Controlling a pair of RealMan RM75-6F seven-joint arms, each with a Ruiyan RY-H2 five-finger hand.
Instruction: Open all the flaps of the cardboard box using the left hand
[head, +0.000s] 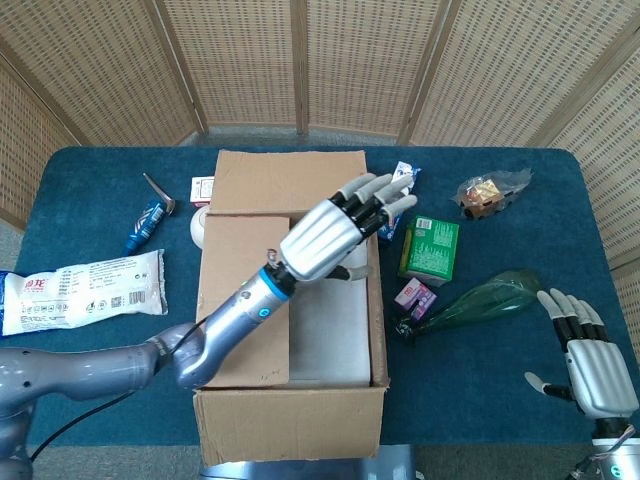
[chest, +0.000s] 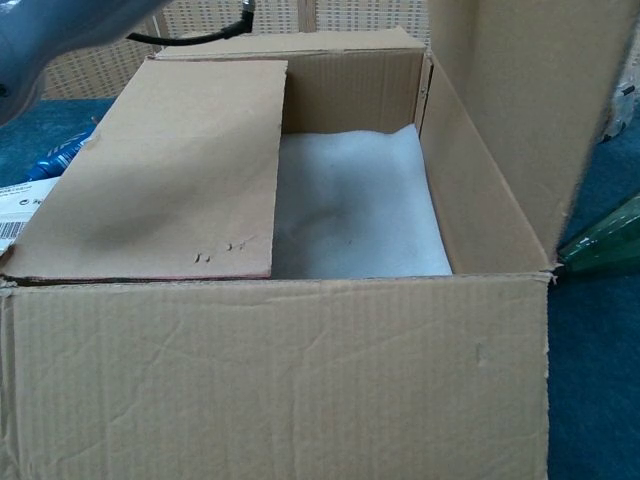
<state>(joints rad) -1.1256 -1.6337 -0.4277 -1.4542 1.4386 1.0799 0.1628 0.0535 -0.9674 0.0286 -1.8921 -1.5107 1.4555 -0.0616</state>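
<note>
A blue-covered table (head: 90, 360) carries the cardboard box (head: 290, 430) among snack packets (head: 80, 290).

The brown cardboard box (head: 290, 320) sits mid-desk (head: 480, 400). Its left flap (chest: 160, 170) lies flat over the opening; its right flap (chest: 520, 90) stands upright. Left of the box lies a white printed packet (head: 80, 290); right of it, a green carton (head: 430, 248) and, nearer, a green glass bottle (head: 480, 305).

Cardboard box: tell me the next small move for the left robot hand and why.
Probably push the right flap further outward until it folds past upright. The left robot hand is against that flap, which stands about vertical, while the left flap lies flat over the cardboard box.
</note>
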